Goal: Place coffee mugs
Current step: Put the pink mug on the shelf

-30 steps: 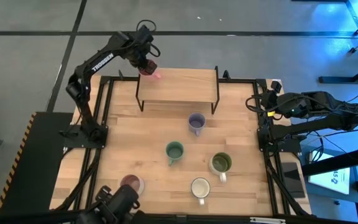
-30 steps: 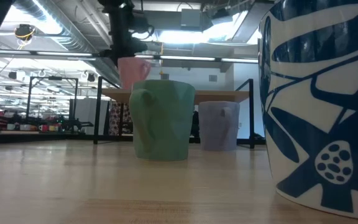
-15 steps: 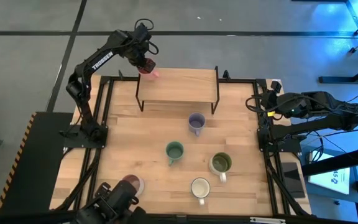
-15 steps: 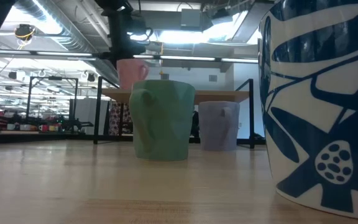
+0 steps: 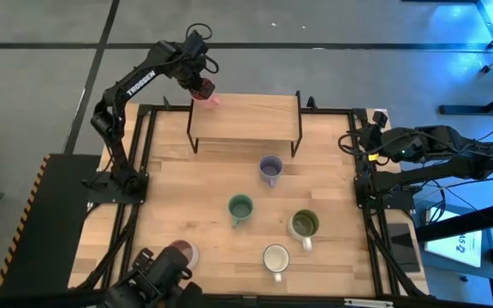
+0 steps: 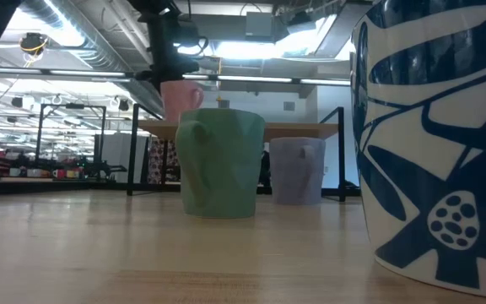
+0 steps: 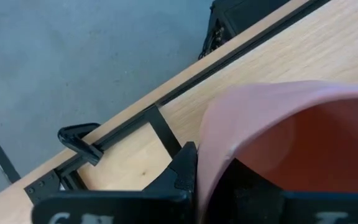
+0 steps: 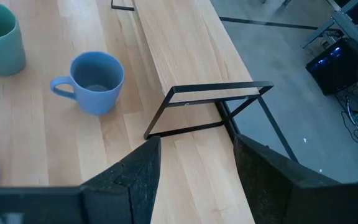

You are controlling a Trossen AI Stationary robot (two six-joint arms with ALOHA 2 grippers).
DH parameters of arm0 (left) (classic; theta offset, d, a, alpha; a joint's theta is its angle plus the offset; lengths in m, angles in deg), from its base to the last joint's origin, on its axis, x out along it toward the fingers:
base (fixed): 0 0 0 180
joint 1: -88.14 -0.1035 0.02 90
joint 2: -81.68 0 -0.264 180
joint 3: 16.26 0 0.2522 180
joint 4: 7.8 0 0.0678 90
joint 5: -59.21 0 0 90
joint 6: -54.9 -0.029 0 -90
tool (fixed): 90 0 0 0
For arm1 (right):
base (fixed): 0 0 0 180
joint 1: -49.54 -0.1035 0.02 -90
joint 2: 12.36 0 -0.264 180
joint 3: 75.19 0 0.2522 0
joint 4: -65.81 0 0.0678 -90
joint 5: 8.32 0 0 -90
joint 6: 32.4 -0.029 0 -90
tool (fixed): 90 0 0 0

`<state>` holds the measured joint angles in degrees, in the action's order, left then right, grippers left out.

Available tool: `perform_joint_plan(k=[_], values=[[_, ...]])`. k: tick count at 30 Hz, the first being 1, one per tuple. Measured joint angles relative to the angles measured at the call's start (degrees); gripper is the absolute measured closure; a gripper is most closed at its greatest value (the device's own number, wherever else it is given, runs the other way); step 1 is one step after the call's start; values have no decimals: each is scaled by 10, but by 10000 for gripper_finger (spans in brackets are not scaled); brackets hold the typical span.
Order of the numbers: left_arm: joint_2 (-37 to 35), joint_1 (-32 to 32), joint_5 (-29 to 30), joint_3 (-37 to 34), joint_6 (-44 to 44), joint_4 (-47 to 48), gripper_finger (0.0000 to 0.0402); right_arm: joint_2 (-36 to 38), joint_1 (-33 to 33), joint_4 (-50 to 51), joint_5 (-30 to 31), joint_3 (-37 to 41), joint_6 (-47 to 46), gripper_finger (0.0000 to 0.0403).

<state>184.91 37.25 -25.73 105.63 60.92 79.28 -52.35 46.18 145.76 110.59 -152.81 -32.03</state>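
My left gripper (image 5: 202, 88) is shut on the pink mug (image 5: 210, 101) at the far left corner of the raised wooden shelf (image 5: 246, 116). In the low view the pink mug (image 6: 178, 98) shows behind the teal-green mug (image 6: 220, 163), which hides its base. On the table stand the lavender mug (image 5: 270, 168), teal-green mug (image 5: 240, 207), olive-green mug (image 5: 304, 224), white mug (image 5: 276, 257) and the mug with a mauve inside (image 5: 181, 252). My right gripper (image 8: 194, 180) is open and waits at the table's right edge. My left gripper holds the pink mug by its rim (image 7: 207, 134), one finger inside the mug (image 7: 247, 186) and one outside (image 7: 180, 174). The fingers come from above, pointing down. The mug stays upright over the shelf's far left corner; whether its base rests on the shelf I cannot tell.
The shelf stands on thin black metal legs (image 5: 192, 137) along the table's far side. The white mug, blue-patterned outside (image 6: 433, 135), fills the low view's right. Bare wood lies between the shelf and the mugs and along the table's left side (image 5: 169, 188).
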Motion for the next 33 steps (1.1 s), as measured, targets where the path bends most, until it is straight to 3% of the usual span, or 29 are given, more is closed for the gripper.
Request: perform_joint_plan(k=[33], values=[[32,-4,-7,2,-35,9,388,0,0,0,0,0,0,210]])
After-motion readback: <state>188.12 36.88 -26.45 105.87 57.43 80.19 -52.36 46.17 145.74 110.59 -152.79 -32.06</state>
